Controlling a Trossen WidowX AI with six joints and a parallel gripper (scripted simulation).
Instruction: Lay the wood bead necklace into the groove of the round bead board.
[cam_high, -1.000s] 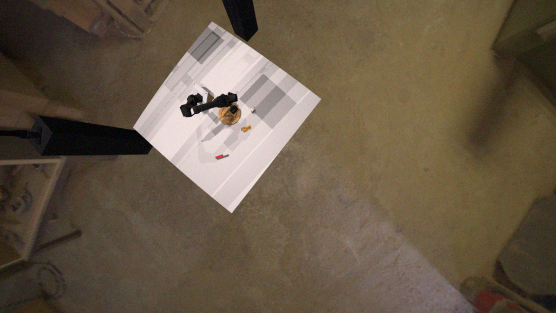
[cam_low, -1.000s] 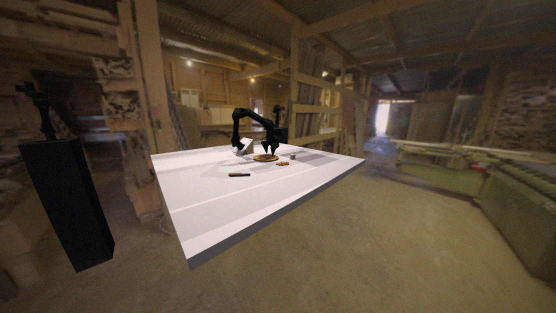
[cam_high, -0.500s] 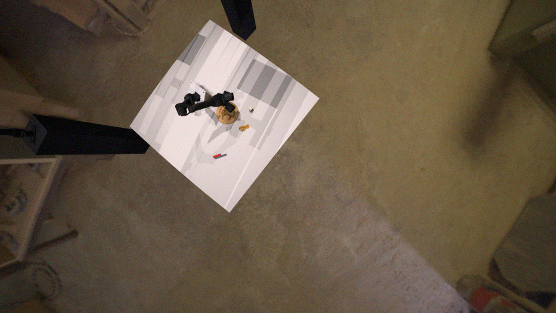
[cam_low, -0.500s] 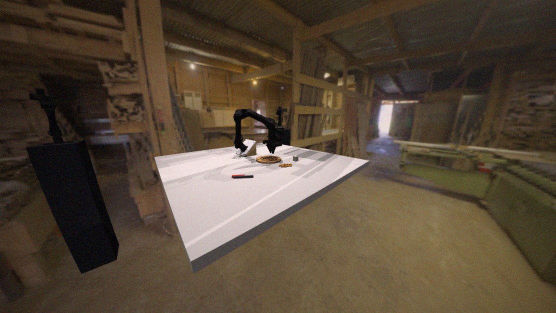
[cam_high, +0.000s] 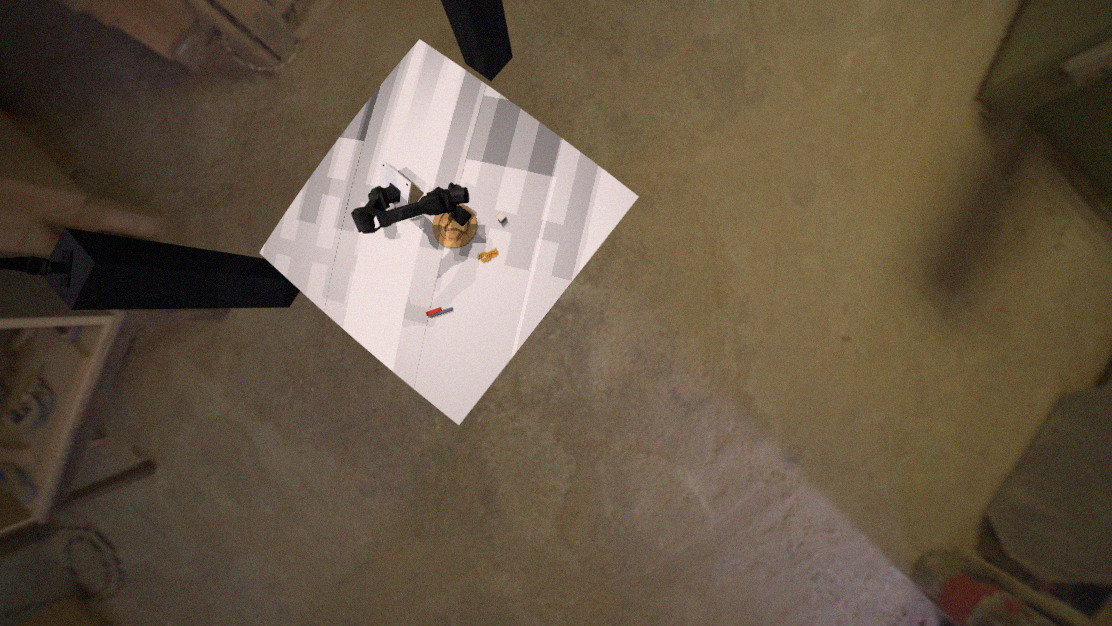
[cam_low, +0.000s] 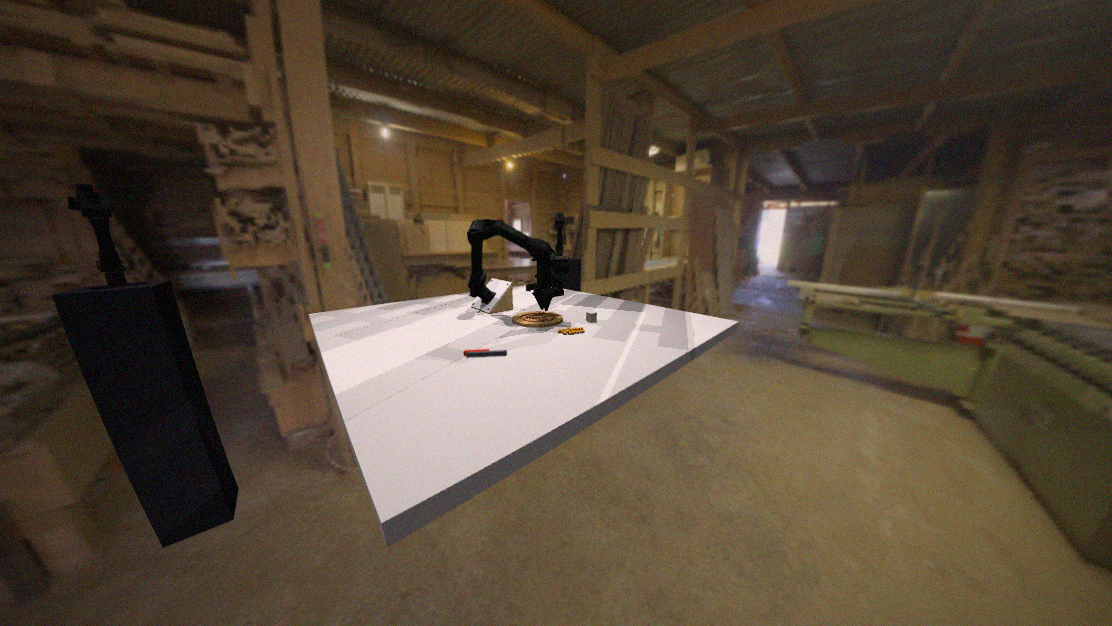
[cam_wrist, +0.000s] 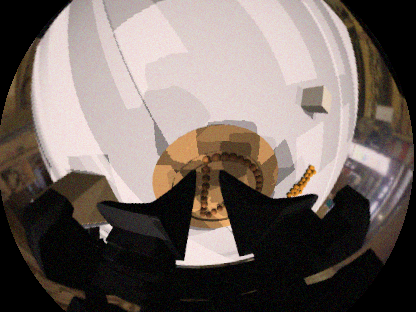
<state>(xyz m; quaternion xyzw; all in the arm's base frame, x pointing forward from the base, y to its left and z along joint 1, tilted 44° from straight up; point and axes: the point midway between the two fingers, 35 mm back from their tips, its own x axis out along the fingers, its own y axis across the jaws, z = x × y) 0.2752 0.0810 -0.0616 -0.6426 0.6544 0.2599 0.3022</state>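
The round wooden bead board (cam_high: 459, 244) (cam_low: 524, 318) (cam_wrist: 172, 159) lies on the table. The brown wood bead necklace (cam_low: 538, 316) (cam_wrist: 233, 156) lies on it in a D shape. Its curved right side runs at or near the ring groove; its left side runs nearly straight across the inside, away from the groove's left arc. The groove's left and lower arcs show bare. My gripper (cam_low: 544, 307) (cam_wrist: 207, 174) is partly open and empty, low over the board. In the wrist view its tips stand either side of the straight bead run's upper part. The fingers hide some lower right beads.
An orange beaded piece (cam_high: 487, 255) (cam_low: 571, 331) (cam_wrist: 302, 182) and a small grey cube (cam_high: 501, 218) (cam_low: 591, 317) (cam_wrist: 314, 98) lie near the board. A red and dark stick (cam_high: 439, 311) (cam_low: 484, 353) lies farther off. A wedge block (cam_wrist: 85, 195) stands by the arm's base.
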